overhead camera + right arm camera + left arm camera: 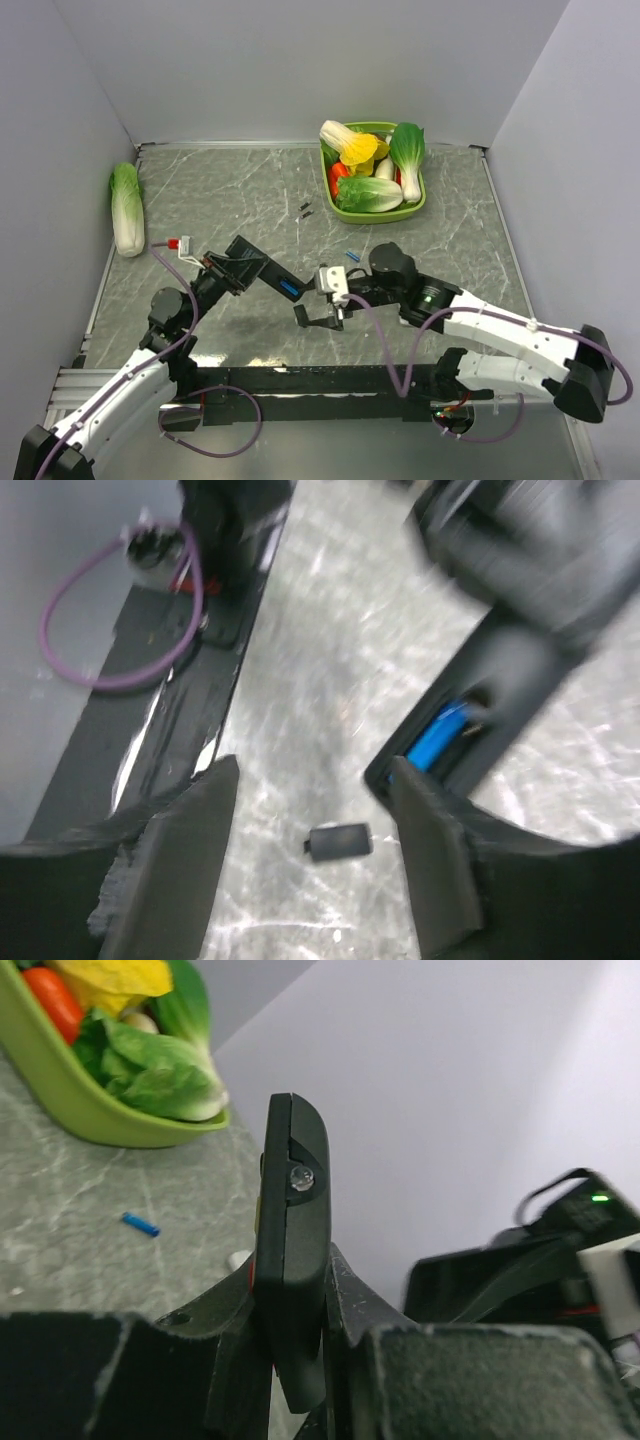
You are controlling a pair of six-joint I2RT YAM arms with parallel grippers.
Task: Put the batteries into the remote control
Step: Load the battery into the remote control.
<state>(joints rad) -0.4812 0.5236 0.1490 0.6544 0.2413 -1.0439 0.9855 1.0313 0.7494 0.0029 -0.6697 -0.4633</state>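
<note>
1. The slim black rectangular plastic remote control [262, 268] is left of centre in the top view, above the grey marbled desk [230, 190]. The left claw [290, 1310] pinches it edge-on.
2. One tiny bright-blue cylindrical battery [438, 738] lies in its open compartment.
3. The second blue battery [352, 255] lies on the desk, just right of centre.
4. The right claw [312, 810] hangs spread and empty near the remote's end.
5. Risks: tilting the remote could spill the seated battery, and a clumsy pinch could roll the loose one away.

One battery [290, 289] inside remote control [266, 271]
</note>
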